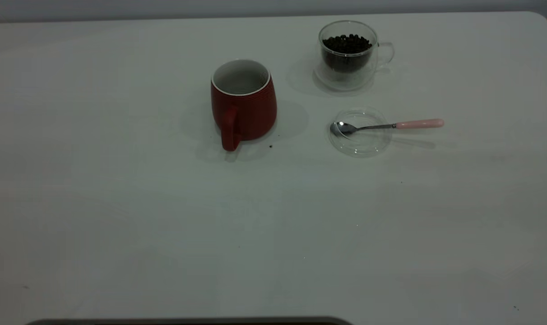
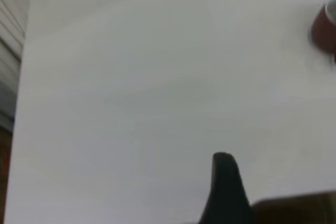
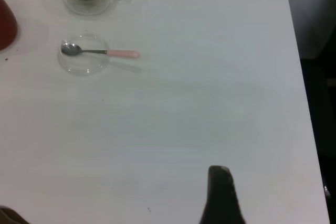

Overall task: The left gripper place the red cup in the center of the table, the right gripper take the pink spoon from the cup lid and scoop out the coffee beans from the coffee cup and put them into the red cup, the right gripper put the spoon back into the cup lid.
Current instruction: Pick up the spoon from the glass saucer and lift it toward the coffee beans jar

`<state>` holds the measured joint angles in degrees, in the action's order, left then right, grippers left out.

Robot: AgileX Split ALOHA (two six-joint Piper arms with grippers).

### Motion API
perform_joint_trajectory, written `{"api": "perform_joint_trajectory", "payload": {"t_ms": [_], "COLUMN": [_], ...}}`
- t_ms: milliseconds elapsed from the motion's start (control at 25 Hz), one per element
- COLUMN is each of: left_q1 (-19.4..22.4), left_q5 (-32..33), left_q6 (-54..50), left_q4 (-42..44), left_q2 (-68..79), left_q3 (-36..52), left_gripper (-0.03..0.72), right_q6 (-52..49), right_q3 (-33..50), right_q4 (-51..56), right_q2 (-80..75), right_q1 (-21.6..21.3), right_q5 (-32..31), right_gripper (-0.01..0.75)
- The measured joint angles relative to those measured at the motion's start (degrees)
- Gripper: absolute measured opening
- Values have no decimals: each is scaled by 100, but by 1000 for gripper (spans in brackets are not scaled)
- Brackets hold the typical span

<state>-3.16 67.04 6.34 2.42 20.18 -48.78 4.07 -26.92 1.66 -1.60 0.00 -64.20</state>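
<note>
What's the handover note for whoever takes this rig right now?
Hands: neither arm shows in the exterior view. Each wrist view shows only one dark fingertip high over bare table, so open or shut is unreadable.
Things: the red cup stands upright mid-table, handle toward the camera, no beans visible inside. The coffee cup, beyond it to the right, holds the coffee beans. The pink spoon rests bowl-in on the cup lid, handle off to the right.
Done: red cup looks placed.
Left: take spoon, scoop beans into red cup, return spoon to lid.
</note>
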Motion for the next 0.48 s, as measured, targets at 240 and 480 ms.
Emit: {"api": "perform_joint_trajectory", "payload": {"t_ms": [240,480], "left_q1": [0,0], "left_q5": [-29,-36], "left_q6": [-128,-206], "left_q4": [-125,-279], "left_q2": [-627,-964], "left_q3": [1076,1815], "left_gripper": [588,588], "right_q6": [0,0], "right_q3": [0,0], "right_q4": [0,0], "right_q2": [0,0], "right_q1": [0,0], "right_q5": [0,0], "right_gripper": [573,573]}}
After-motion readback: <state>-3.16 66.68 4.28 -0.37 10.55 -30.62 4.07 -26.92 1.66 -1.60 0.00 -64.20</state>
